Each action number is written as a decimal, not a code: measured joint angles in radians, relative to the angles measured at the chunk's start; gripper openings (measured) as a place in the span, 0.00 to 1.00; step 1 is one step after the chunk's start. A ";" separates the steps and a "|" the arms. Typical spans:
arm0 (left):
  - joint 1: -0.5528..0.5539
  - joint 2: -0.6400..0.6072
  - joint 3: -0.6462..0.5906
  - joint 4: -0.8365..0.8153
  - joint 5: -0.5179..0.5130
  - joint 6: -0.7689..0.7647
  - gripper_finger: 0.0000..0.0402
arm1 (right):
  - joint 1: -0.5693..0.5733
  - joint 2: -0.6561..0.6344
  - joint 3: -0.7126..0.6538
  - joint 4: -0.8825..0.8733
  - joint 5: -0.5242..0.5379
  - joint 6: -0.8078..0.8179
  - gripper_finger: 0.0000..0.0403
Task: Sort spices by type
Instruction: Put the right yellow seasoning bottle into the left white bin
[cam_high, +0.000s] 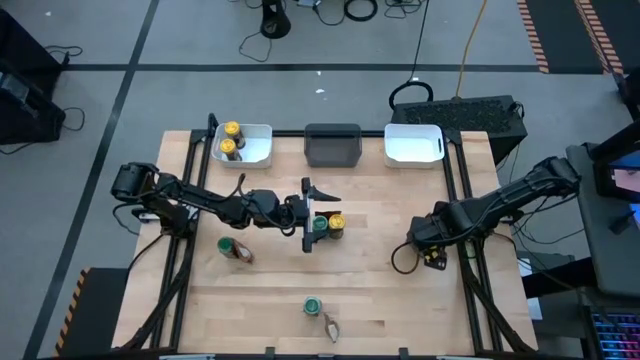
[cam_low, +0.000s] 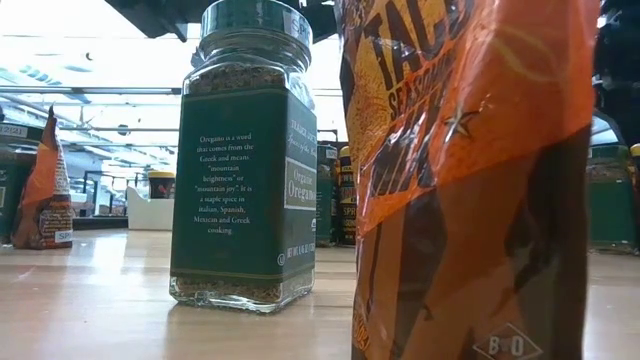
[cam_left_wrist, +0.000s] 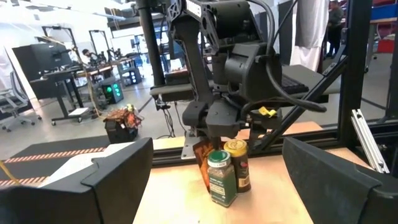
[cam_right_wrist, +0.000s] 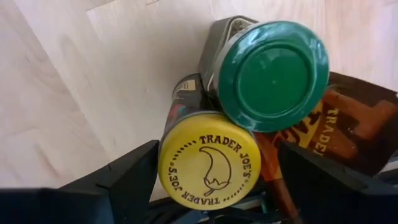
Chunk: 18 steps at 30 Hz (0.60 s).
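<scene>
My right gripper (cam_right_wrist: 217, 155) is open and points down over a cluster on the table's right: a yellow-lidded jar (cam_right_wrist: 208, 163), a green-lidded jar (cam_right_wrist: 272, 74) and an orange packet (cam_right_wrist: 348, 124). The yellow lid shows between the fingers. The right arm (cam_high: 440, 235) hides this cluster in the high view. In the left wrist view both jars (cam_left_wrist: 222, 177) stand upright under it. My left gripper (cam_high: 318, 218) is open and level over the table's middle, where a green-lidded jar (cam_high: 320, 225) and a yellow-lidded jar (cam_high: 337, 222) stand.
At the far edge stand a white bin (cam_high: 262, 155) holding two yellow-lidded jars (cam_high: 230, 140), a dark grey bin (cam_high: 332, 146) and a second white bin (cam_high: 414, 146). A green-lidded jar with a packet (cam_high: 234, 248) stands left of centre, and another jar (cam_high: 312, 305) and packet (cam_high: 330, 326) near the front edge.
</scene>
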 joint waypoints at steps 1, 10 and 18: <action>0.000 0.000 0.000 0.000 0.000 0.000 0.89 | 0.000 0.000 0.000 0.000 0.007 0.001 0.76; 0.000 0.000 0.000 -0.001 0.000 -0.006 0.89 | 0.001 0.000 0.000 0.002 0.019 0.017 0.70; 0.000 0.000 0.000 -0.001 0.000 -0.006 0.89 | 0.001 0.001 0.000 0.008 0.006 0.019 0.56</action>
